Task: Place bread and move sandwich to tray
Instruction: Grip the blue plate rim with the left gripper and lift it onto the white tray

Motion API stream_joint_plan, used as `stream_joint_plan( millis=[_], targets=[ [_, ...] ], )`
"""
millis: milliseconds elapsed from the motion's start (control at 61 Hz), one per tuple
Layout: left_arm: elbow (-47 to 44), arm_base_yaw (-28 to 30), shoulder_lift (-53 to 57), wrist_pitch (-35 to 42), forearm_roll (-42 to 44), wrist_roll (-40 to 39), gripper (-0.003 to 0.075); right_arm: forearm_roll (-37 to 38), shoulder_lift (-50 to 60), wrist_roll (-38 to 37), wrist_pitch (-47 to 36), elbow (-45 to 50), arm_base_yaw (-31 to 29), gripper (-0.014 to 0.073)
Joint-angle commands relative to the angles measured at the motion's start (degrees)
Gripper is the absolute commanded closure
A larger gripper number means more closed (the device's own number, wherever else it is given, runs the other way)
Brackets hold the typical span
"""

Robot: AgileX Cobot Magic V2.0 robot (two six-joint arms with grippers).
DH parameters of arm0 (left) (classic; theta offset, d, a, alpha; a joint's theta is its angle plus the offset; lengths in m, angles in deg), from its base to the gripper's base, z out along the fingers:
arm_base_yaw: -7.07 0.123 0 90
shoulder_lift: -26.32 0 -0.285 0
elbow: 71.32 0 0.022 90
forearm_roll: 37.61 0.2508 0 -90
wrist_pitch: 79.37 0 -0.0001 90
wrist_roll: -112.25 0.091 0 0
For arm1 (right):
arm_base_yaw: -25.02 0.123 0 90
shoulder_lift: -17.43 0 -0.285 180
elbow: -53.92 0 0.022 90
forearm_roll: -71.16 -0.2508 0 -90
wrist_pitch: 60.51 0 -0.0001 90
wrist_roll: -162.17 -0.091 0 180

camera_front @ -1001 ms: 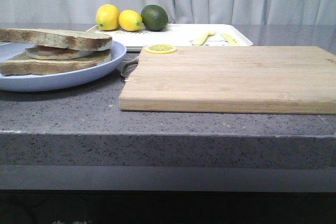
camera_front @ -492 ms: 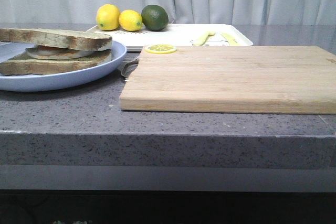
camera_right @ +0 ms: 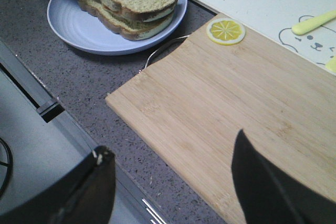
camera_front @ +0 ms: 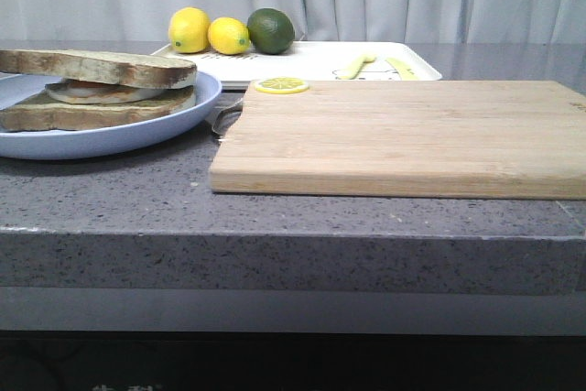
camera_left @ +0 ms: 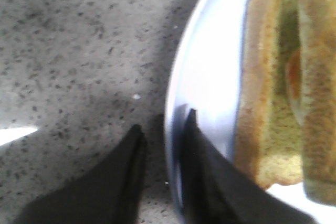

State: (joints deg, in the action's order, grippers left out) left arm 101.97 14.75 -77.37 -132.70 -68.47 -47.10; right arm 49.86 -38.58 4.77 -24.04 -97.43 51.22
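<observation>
The sandwich (camera_front: 96, 89), two brown-crusted toast slices with a fried egg between them, lies on a round light-blue plate (camera_front: 137, 130) at the left. No separate plain bread slice shows. The white tray (camera_front: 311, 59) lies behind the cutting board. In the left wrist view my left gripper (camera_left: 164, 120) stands with its jaws a little apart astride the plate's rim (camera_left: 205, 66), one finger outside on the counter and one over the plate, next to the sandwich (camera_left: 278, 93). My right gripper (camera_right: 170, 156) is wide open and empty above the board's near edge.
A pale wooden cutting board (camera_front: 403, 135) fills the middle and right, with a lemon slice (camera_front: 280, 86) on its far left corner. Two lemons (camera_front: 188, 29) and a lime (camera_front: 270, 30) sit on the tray's far left. Yellow utensils (camera_front: 352, 68) lie on the tray.
</observation>
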Motion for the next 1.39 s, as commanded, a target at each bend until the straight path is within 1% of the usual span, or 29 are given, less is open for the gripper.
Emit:
stream_joint_plan(
  millis=[0, 197, 328, 509, 574, 804, 870, 1050, 1181, 1312, 1378],
  targets=[
    [1.66, 0.02, 1.95, 1.04, -1.42, 0.71, 0.0734, -0.41, 0.0, -0.12, -3.6, -1.48, -0.19, 0.0099],
    [1.66, 0.02, 2.71, 0.7, -3.64, 1.09, 0.0741, -0.41, 0.0, -0.12, -3.54, -1.48, -0.19, 0.0099],
    [3.03, 0.02, 4.04, -0.97, -8.05, 5.48, 0.0741, -0.41, 0.0, -0.12, -3.49, -1.48, -0.19, 0.0099],
    [7.41, 0.02, 4.69, -2.09, -14.55, 6.66, 0.0741, -0.41, 0.0, -0.12, -3.44, -1.48, -0.19, 0.0099],
    [9.26, -0.57, 4.69, -1.68, -16.0, 6.76, 0.0741, -0.41, 0.0, -0.12, -3.44, -1.48, -0.19, 0.0099],
    [15.5, -4.99, 2.98, 1.66, -16.89, 6.51, 0.0741, -0.41, 0.0, -0.12, -3.44, -1.48, -0.19, 0.0099],
    [19.1, -6.11, 1.01, 1.01, -17.43, 4.73, 0.0741, -0.41, 0.0, -0.12, -3.44, -1.48, -0.19, 0.0099],
    [29.71, -8.24, -7.3, -1.67, -17.53, -3.29, 0.0741, -0.41, 0.0, -0.12, -3.44, -1.48, -0.19, 0.0099],
    [37.52, -8.63, -13.6, -2.07, -17.53, -10.39, 0.074, -0.41, 0.0, -0.12, -3.44, -1.48, -0.19, 0.0099],
    [44.41, -8.63, -19.95, -2.2, -17.53, -13.79, 0.074, -0.41, 0.0, -0.12, -3.44, -1.48, -0.19, 0.0099],
    [48.66, -8.63, -23.43, -2.44, -17.53, -16.77, 0.074, -0.41, 0.0, -0.12, -3.43, -1.48, -0.19, 0.0099]
  ],
)
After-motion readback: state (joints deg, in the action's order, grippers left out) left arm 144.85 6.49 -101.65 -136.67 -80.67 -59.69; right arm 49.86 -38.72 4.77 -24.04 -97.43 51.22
